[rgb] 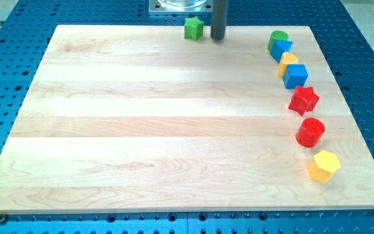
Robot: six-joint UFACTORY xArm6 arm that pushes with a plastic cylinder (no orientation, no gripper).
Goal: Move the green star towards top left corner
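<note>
- Step in hand: my tip stands at the board's top edge, just to the view's right of the green star, with a narrow strip of wood showing between them; contact cannot be confirmed.
- Judged best approach: a push toward the view's left, along the top edge, should carry the star toward the top left corner. The tip is already on the correct side for this.
- Line of push: the tip sits slightly lower in the view than the star's centre. An off-centre shove would likely spin the star or nudge it upward, off the wooden board. Aligning with the star's middle before pushing seems wise.
- Risk: the star lies at the very rim of the board, so any upward component could send it onto the blue perforated table.
- Jaws: the arm carries none; it ends in a plain dark rod, so nothing is grasped or released.
- Task object: the green star is small, bright green, with a lighter top face and darker sides; its points are only faintly made out at this size. It lies near the middle of the top edge, well apart from the top left corner.
- Other blocks: a green cylinder, blue block, yellow block, blue cube, red star, red cylinder and yellow hexagon form a curve down the view's right, well away from the path.
</note>
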